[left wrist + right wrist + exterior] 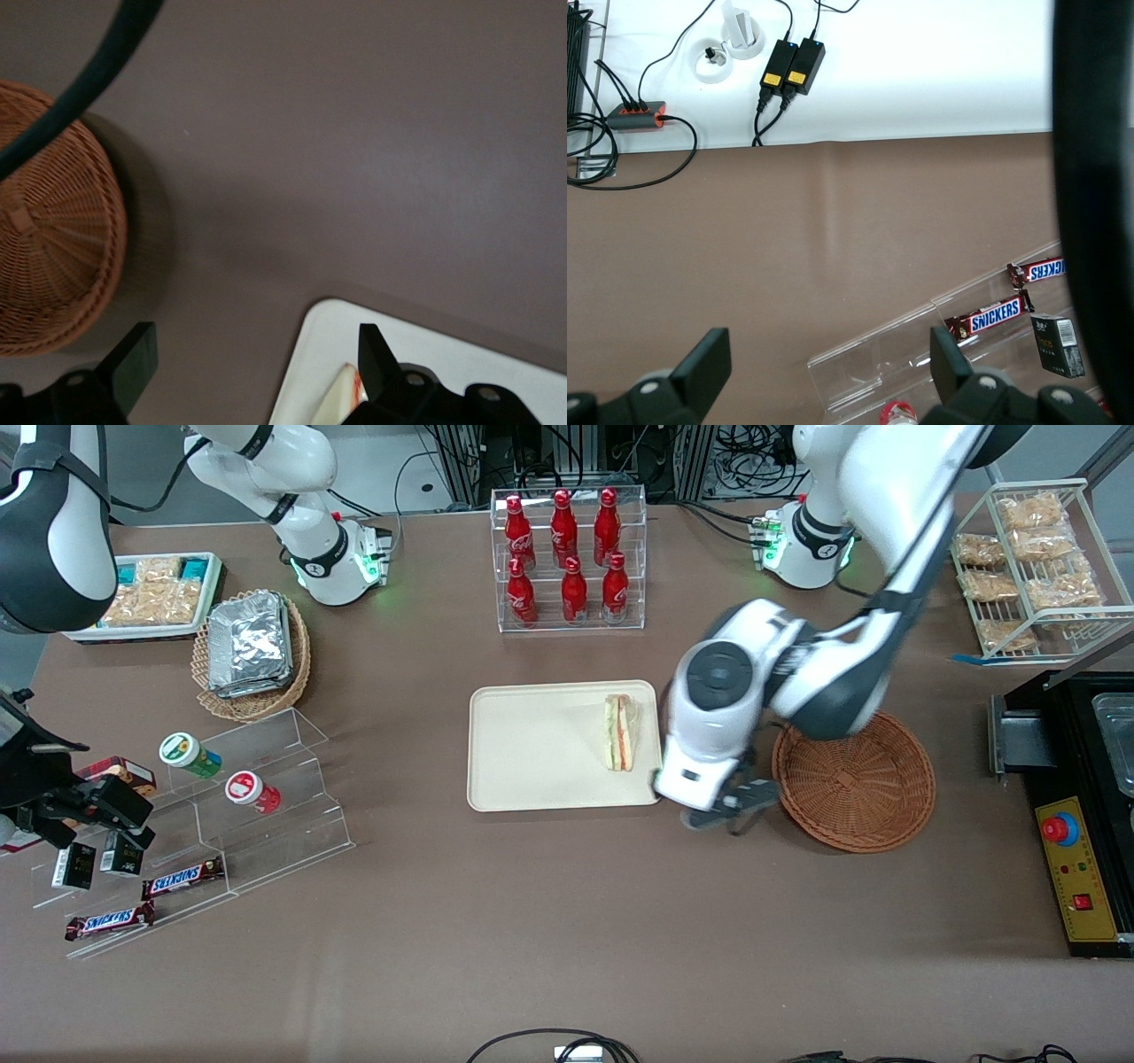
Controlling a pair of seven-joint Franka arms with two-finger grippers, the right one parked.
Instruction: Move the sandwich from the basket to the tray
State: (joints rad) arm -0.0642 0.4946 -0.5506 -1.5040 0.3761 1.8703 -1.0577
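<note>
One sandwich (619, 732) lies on the tray (532, 744); the end effector (732, 808), fingers apart and empty, hovers between tray and basket (855, 784).

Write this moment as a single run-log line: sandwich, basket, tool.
sandwich: on tray, at the edge nearest the basket | basket: holds nothing | tool: open, holding nothing, over the table between tray and basket

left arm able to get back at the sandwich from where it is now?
Probably yes. The gripper hovers with jaws open between the tray and basket; the sandwich lies uncovered near the tray's nearest edge.
</note>
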